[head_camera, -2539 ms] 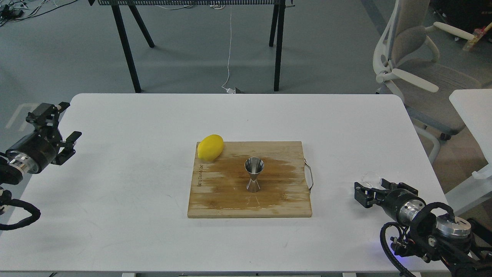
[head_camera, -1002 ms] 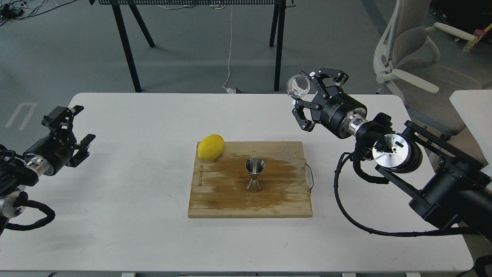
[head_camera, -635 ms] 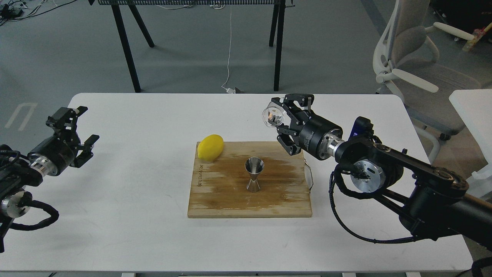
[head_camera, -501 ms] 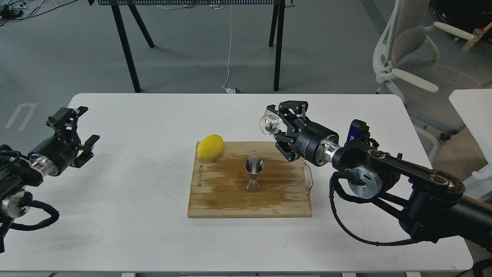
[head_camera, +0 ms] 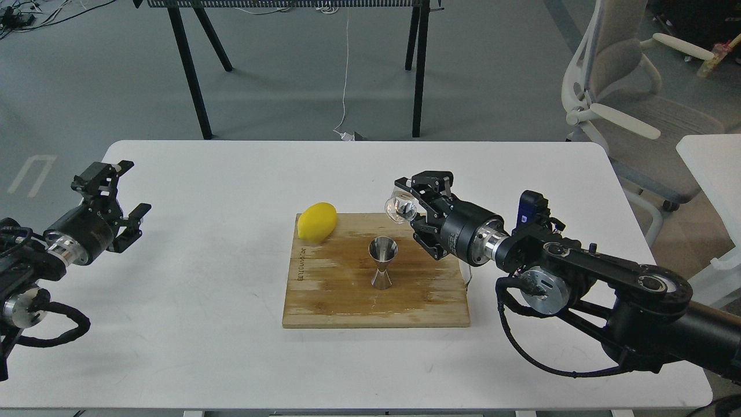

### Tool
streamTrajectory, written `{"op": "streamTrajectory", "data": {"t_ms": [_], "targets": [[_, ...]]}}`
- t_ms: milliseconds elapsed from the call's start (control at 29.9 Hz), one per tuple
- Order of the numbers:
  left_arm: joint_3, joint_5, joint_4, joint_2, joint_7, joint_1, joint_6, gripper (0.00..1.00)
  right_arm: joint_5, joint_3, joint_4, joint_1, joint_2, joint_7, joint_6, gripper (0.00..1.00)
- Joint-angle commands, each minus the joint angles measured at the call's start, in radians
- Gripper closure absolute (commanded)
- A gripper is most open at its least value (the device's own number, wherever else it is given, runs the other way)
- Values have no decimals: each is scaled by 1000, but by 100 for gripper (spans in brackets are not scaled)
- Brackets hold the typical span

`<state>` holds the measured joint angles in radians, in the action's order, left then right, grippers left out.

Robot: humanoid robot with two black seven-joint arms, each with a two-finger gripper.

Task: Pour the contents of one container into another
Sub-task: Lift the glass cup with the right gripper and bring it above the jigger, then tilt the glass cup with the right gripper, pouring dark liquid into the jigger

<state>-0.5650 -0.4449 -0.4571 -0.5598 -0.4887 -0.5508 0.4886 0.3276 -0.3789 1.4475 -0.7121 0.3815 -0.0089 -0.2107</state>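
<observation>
Right claw (head_camera: 412,209) grips tumbler (head_camera: 399,208) (tilted) — just beside jigger (head_camera: 382,262).

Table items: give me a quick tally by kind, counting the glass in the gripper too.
Glass tumbler: 1
Steel jigger: 1
Lemon: 1
Wooden cutting board: 1
Total: 4

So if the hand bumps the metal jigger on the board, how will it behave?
The jigger would probably tip easily: it stands upright on a small base with a narrow waist. Once down, its cone shape would likely roll in a curve. The cutting board looks wet around it, so it may also slide.
</observation>
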Motion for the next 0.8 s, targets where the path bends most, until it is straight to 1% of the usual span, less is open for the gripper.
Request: {"op": "streamTrajectory", "data": {"t_ms": [0, 301, 768], "targets": [[1, 0, 0, 4, 0, 0, 0, 1, 5, 2, -1, 0, -9, 0, 1, 66], [1, 0, 0, 6, 0, 0, 0, 1, 44, 67, -3, -29, -26, 1, 2, 66], [-1, 0, 0, 6, 0, 0, 0, 1, 97, 77, -4, -61, -24, 1, 2, 66]]}}
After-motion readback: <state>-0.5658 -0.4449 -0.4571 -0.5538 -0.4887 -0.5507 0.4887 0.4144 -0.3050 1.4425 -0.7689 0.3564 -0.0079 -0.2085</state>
